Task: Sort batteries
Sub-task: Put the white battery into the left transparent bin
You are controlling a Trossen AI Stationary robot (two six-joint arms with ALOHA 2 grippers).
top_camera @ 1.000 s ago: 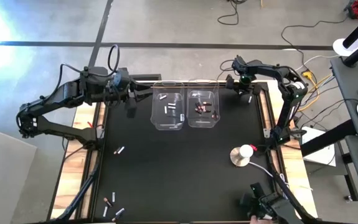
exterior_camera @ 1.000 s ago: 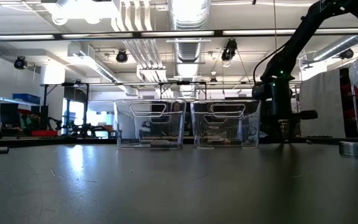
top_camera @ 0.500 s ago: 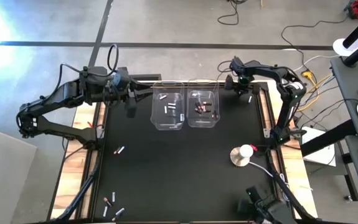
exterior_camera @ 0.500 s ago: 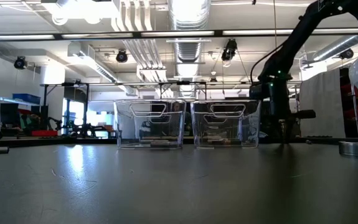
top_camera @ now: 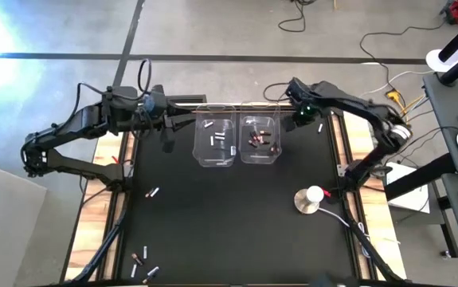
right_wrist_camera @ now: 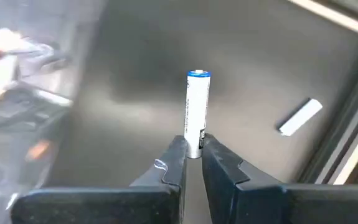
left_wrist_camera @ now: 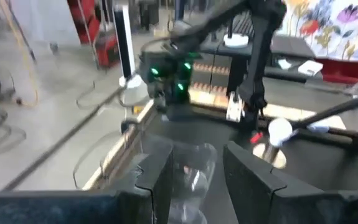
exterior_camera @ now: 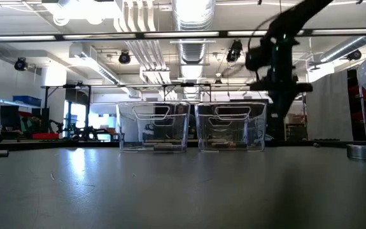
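In the high view you see the right gripper raised just beside the far right corner of the right bin, with the right arm reaching in from the table's right edge. That bin holds dark batteries with reddish ends; the left bin beside it holds silvery-white batteries. The left gripper waits near the left bin's left side. Loose batteries lie on the black mat at the left, and 1 more cluster sits near the front left corner. A round metal disc with a white top rests on the mat toward the right.

In the low view the 2 clear bins stand side by side, and the right gripper hangs above table level just right of the right bin.

From the left wrist view you find the left fingers spread apart with nothing between them.

From the right wrist view you see the right fingers clenched on the lower end of 1 silvery-white battery with a blue tip, held clear of the mat. Another pale battery lies on the mat beyond it.
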